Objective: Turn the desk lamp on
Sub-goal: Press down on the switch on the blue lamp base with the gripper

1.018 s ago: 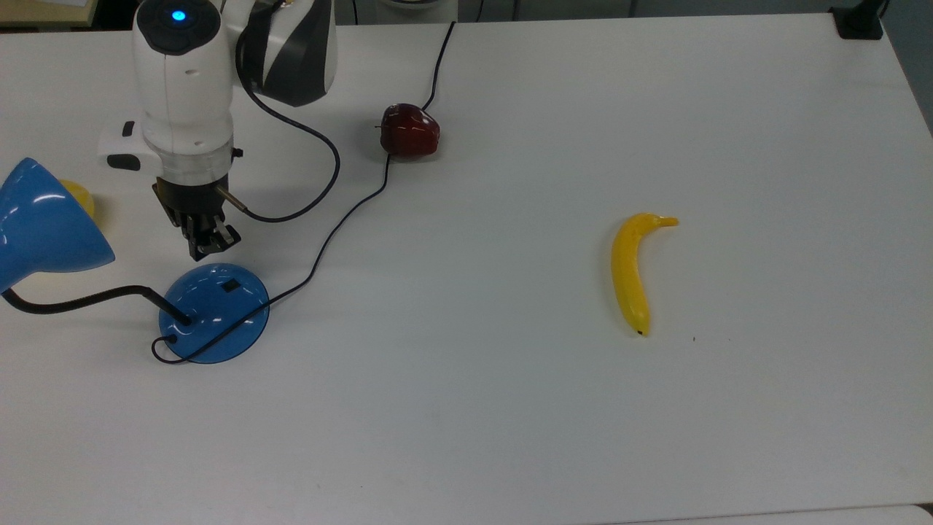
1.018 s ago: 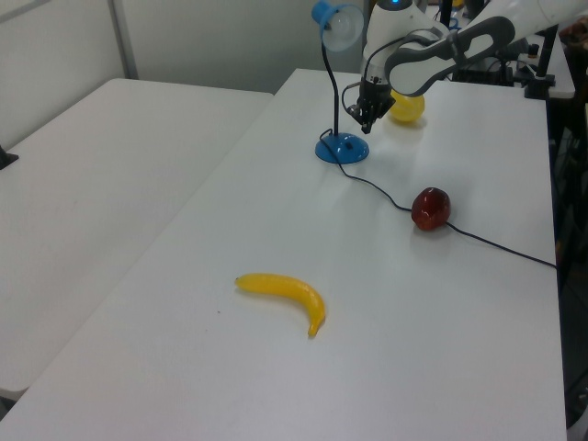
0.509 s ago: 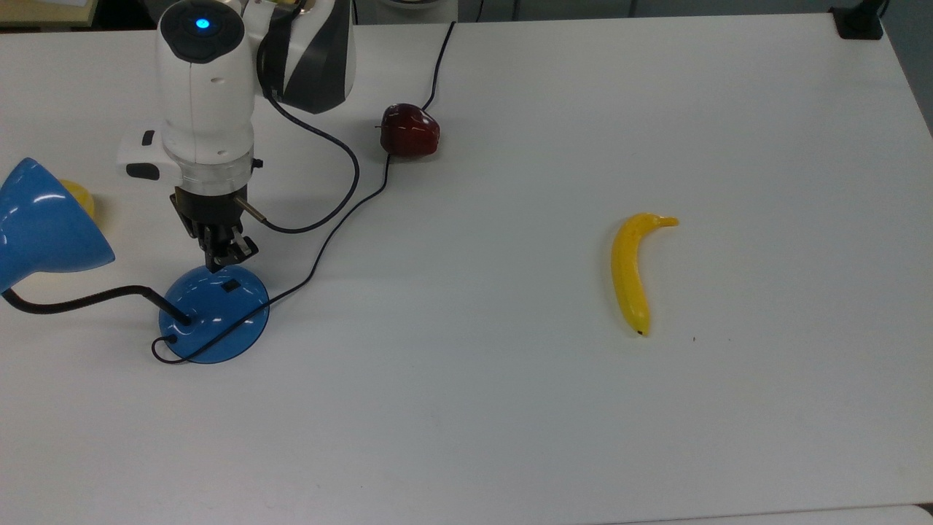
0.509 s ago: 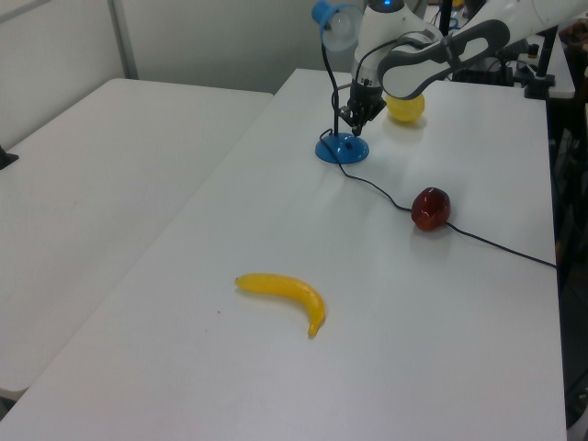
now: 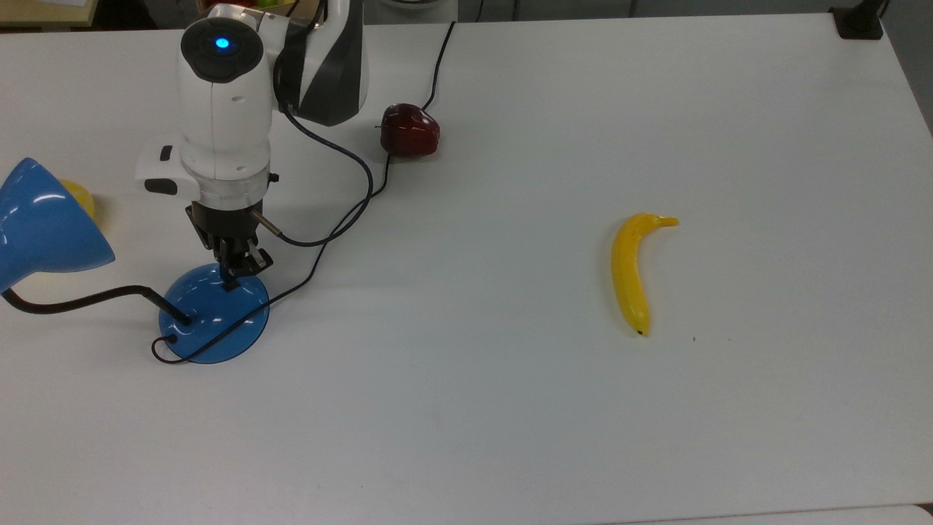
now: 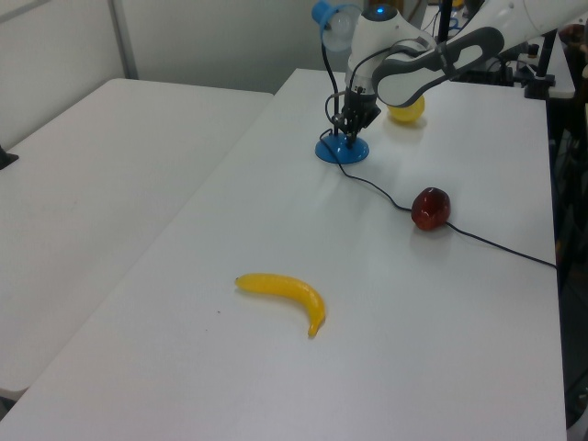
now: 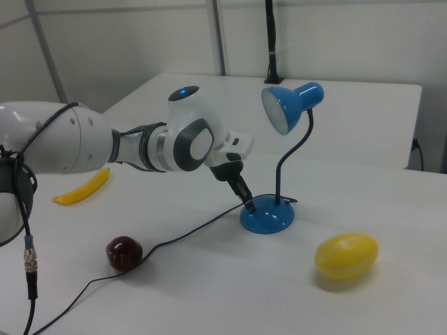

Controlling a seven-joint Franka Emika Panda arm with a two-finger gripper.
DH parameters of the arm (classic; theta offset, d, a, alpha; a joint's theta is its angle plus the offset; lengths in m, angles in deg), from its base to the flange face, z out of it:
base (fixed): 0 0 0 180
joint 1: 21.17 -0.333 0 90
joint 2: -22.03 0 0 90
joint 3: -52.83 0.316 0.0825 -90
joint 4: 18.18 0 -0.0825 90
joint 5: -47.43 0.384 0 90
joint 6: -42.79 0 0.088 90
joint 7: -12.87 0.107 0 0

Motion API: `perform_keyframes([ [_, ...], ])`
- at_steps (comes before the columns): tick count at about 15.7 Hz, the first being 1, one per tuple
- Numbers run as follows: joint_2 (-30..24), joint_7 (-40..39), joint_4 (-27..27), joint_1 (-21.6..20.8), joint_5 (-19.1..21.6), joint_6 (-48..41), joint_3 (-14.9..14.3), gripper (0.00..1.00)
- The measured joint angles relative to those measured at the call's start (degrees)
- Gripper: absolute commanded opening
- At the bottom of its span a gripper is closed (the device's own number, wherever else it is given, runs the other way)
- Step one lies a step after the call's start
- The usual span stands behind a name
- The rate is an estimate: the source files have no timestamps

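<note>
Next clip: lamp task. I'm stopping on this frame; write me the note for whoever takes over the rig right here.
Claw: fingers together, tip down on the lamp base, at the spot where the switch sits; holding nothing. The right view shows the tip on the dome.
Lamp: upright at the top view's left, gooseneck bent, shade unlit by the look of the right view. Its cord runs past the apple.
Banana and a yellow fruit lie clear of the work.
Done: approach to the switch.
Left: press the switch, check the shade lights, lift away.
</note>
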Motion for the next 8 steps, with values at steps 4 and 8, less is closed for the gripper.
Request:
perform_keyframes([
  [4, 0.9, 0.8, -1.2, 0.0, -0.1, 0.0, 0.0, 0.0],
  [8, 2.1, 1.6, -2.2, 0.0, -1.1, 0.0, 0.0, 0.0],
])
